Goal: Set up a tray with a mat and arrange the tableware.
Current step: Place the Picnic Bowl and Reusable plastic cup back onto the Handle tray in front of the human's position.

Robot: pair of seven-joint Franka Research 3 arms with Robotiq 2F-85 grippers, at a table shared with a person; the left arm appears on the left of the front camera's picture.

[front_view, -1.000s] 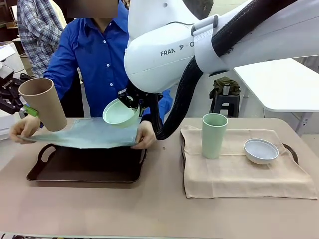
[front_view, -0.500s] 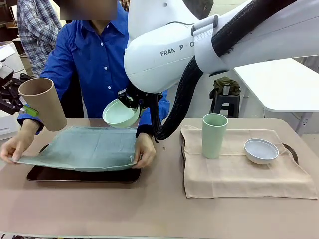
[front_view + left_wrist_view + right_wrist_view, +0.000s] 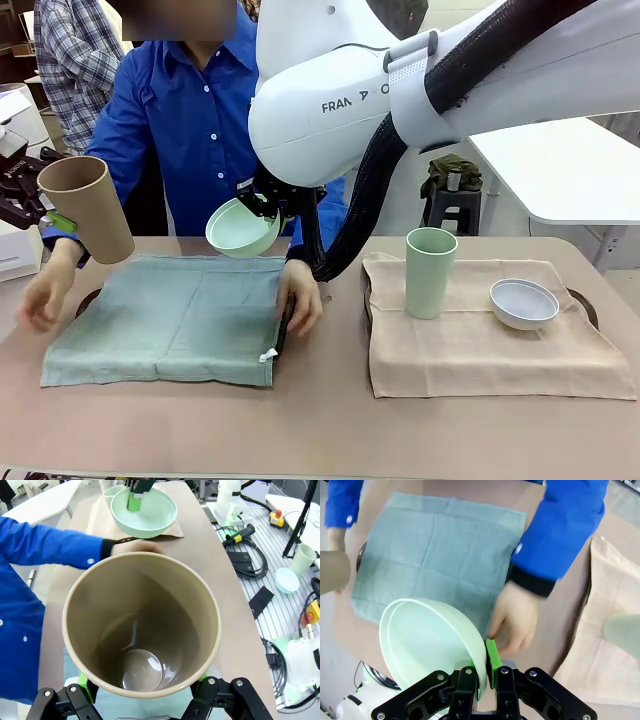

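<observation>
Mat (image 3: pixel 165 318) lies flat below both my claws, the person's hands (image 3: pixel 300 295) just beside its edges. My left claw (image 3: pixel 145 692) clamps the tan cup (image 3: pixel 88 208) above its left end; my right claw (image 3: pixel 482 672) pinches the mint-green bowl's (image 3: pixel 242 228) rim over its far right corner.

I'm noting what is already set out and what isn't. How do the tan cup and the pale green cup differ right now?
The tan cup is held tilted in the air by the left gripper, above the teal mat; the pale green cup stands upright and free on the beige mat. They differ in colour, tan against pale green. Both are tall and handleless; the tan one shows empty.
</observation>
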